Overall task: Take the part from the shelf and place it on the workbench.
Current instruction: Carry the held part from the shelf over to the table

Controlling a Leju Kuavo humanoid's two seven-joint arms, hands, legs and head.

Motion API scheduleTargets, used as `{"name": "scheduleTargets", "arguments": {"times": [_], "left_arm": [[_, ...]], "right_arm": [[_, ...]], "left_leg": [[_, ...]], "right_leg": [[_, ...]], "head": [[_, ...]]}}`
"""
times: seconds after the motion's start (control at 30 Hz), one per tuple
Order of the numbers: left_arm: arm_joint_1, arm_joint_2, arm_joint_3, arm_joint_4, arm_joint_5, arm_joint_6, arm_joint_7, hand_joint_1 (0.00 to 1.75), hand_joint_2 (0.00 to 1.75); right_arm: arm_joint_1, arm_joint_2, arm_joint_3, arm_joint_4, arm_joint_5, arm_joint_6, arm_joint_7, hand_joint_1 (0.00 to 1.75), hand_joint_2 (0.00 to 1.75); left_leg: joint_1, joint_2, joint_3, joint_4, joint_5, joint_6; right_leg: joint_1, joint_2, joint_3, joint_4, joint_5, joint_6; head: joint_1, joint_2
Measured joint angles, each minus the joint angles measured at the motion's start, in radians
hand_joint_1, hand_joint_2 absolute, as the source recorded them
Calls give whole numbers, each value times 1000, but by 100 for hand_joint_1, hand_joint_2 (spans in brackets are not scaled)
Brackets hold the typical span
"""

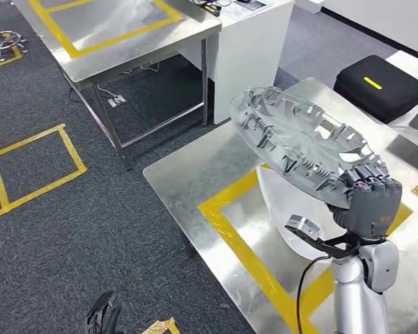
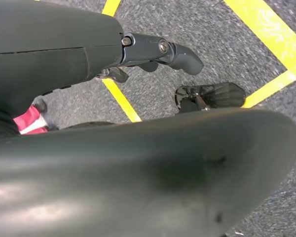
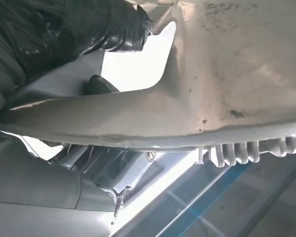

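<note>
The right robot hand (image 1: 373, 198) gripped the part (image 1: 302, 142) by its rim, holding it tilted in the air above the yellow-taped tabletop (image 1: 196, 174). Fetching looked done; lowering and release remained. The left robot hand (image 2: 158, 52) hung empty, fingers loosely extended.

Right hand (image 1: 373, 198) — dark grey many-fingered unit, a small orange marking borne on its back. Behind it, a glossy silver forearm with a rounded wrist joint; a black bracket with a small grey block and a black cable are fitted there. Left hand (image 2: 159, 52) — dark grey fingers, pinned by silver screws.
</note>
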Motion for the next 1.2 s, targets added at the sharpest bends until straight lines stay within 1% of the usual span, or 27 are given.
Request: {"name": "scheduleTargets", "arguments": {"times": [0.03, 0.07, 0.13, 0.2, 0.23, 0.3, 0.33, 0.37, 0.4, 0.43, 0.5, 0.57, 0.63, 0.67, 0.73, 0.8, 0.83, 0.87, 0.9, 0.93, 1.0, 1.03, 1.07, 1.1, 1.13, 1.17, 1.2], "left_arm": [[0, 0, 0, 0, 0, 0, -1, 0, 0], [0, 0, 0, 0, 0, 0, -1, 0, 0], [-1, -1, 0, 0, 0, 0, -1, 0, 0], [-3, -2, 0, 0, 0, -1, -2, 0, 0], [-4, -2, 0, 0, 0, -1, -2, 0, 0], [-1, -3, -1, 0, -1, -1, -3, 0, 0], [2, -3, -1, 1, -1, -1, -3, 0, 0], [4, -4, -1, 1, -1, -1, -3, 0, 0], [5, -4, -1, 1, -1, -1, -3, 0, 0], [4, -3, -1, 1, -1, -1, -3, 0, 0], [3, -2, -1, 1, -1, -1, -4, 0, 0], [1, 0, -1, 1, -1, -1, -4, 0, 0], [0, 0, -1, 2, -1, -1, -4, 0, 0], [-2, -2, -1, 2, -1, -1, -4, 0, 0], [-4, -4, -1, 2, -1, -1, -5, 0, 0], [-3, -4, -1, 2, -1, -1, -5, 0, 0], [-1, -3, -1, 2, -2, -1, -5, 0, 0], [1, -4, -1, 2, -2, -1, -5, 0, 0], [1, -4, -1, 2, -3, -1, -5, 0, 0], [1, -5, -1, 2, -4, -1, -5, 0, 0], [0, -6, -1, 2, -5, -1, -7, 0, 0], [-1, -6, -1, 2, -6, -1, -8, 0, 0], [-1, -5, -1, 2, -7, -1, -10, 0, 0], [-1, -5, -1, 2, -7, -1, -11, 0, 0], [-1, -6, -1, 2, -8, -1, -13, 0, 0], [-2, -6, -2, 2, -8, -1, -13, 0, 0], [-3, -6, -2, 2, -8, -1, -14, 0, 0]], "right_arm": [[0, 0, 0, 0, 0, 0, 0, 175, 175], [0, 0, 0, 0, 0, 0, 0, 175, 175], [2, 0, 0, 0, 0, 0, 0, 175, 175], [2, 0, -2, 0, 0, 0, 0, 175, 175], [2, 0, -2, 0, 0, 0, 0, 175, 175], [2, 0, -2, 0, 0, 0, 0, 175, 175], [2, 0, -2, 0, 0, 0, 0, 175, 175], [2, 0, -2, 0, 0, 0, 0, 175, 175], [3, 0, -2, 0, 0, 0, 0, 175, 175], [3, 0, -2, 0, 0, 0, 0, 175, 175], [3, 0, -2, 0, 0, 0, 0, 175, 175], [3, 0, -3, 0, 0, 0, 0, 175, 175], [4, 0, -3, 0, 0, 0, 0, 175, 175], [5, 0, -4, 0, 0, 0, 0, 175, 175], [5, 0, -4, 0, 0, 0, 0, 175, 175], [4, 0, -2, 0, 0, 0, 0, 175, 175], [4, 0, -1, 0, 0, 0, 0, 175, 175], [5, 0, -1, 0, 0, 0, 0, 175, 175], [5, 0, -1, 0, 0, 0, 0, 175, 175], [6, 0, -2, 0, 0, 0, 0, 175, 175], [4, 0, -2, 0, 0, 0, 0, 175, 175], [3, 0, -2, 1, 1, 0, 0, 175, 175], [2, 0, -2, 1, 1, 0, 0, 175, 175], [2, 0, -2, 2, 2, 0, 0, 175, 175], [2, -1, -2, 2, 3, 0, 0, 175, 175], [3, -1, -3, 3, 3, 0, 0, 175, 175], [2, -1, -3, 3, 3, 0, 0, 175, 175]], "left_leg": [[-3, 8, 1, 2, -3, -5], [-5, 15, 1, 4, -4, -9], [-4, 26, 3, 5, -7, -16], [2, 0, -7, 35, -32, -26], [4, -23, -25, 79, -59, -30], [5, -55, -88, 219, -122, -30], [5, -59, -117, 278, -140, -29], [5, -60, -134, 306, -140, -26], [4, -62, -132, 293, -118, -22], [3, -68, -112, 242, -81, -16], [3, -105, -52, 101, -13, -4], [1, -131, -17, 24, 6, 1], [-1, -121, -12, 13, 3, 1], [-1, -111, -10, 6, 7, 4], [2, -90, -4, -8, 14, 10], [2, -67, -2, -13, 17, 14], [2, -56, -3, -12, 16, 14], [2, -44, -2, -12, 15, 14], [3, -33, -2, -12, 14, 14], [4, -23, 0, -11, 12, 11], [4, -6, 3, -7, 6, 1], [1, 2, 3, -3, 2, -4], [-3, 10, 3, 0, -1, -9], [-6, 18, 3, 1, -2, -12], [-7, 29, 4, 4, -5, -16], [-4, 30, 5, 6, -10, -21], [-1, 16, 1, 20, -23, -25]], "right_leg": [[3, -11, 23, -39, 7, -6], [7, -14, 30, -52, 4, -13], [8, 7, 30, -53, 8, -29], [6, 25, 31, -56, 10, -42], [5, 34, 32, -57, 12, -47], [6, 55, 33, -57, 12, -53], [8, 67, 33, -57, 12, -54], [9, 81, 33, -56, 12, -54], [11, 94, 34, -56, 12, -54], [11, 107, 35, -55, 12, -54], [12, 130, 35, -54, 12, -52], [9, 150, 30, -53, 15, -44], [4, 169, 23, -55, 21, -31], [4, 165, 18, -53, 18, -26], [8, 121, -8, -7, -15, -17], [7, 70, -64, 115, -78, -9], [5, 60, -93, 179, -102, -5], [2, 56, -111, 217, -108, -1], [-1, 52, -111, 218, -97, 2], [-3, 46, -89, 176, -68, 6], [-3, 4, -16, 34, -12, 11], [-2, -14, 13, -21, 2, 6], [1, -25, 28, -48, 4, -1], [4, -24, 30, -51, -1, -11], [5, -11, 30, -51, 0, -23], [5, -1, 30, -51, 0, -30], [4, 9, 30, -52, 1, -38]], "head": [[0, 0], [-1, 0], [0, 0], [-2, 0], [-3, 0], [-6, 0], [-6, 0], [-6, 0], [-6, 0], [-6, 0], [-5, 0], [-5, 0], [-5, 0], [-5, 0], [1, 0], [7, 0], [7, 0], [7, 0], [8, 0], [8, 0], [9, 0], [9, 0], [9, 0], [9, 0], [9, 0], [8, 0], [8, 0]]}}
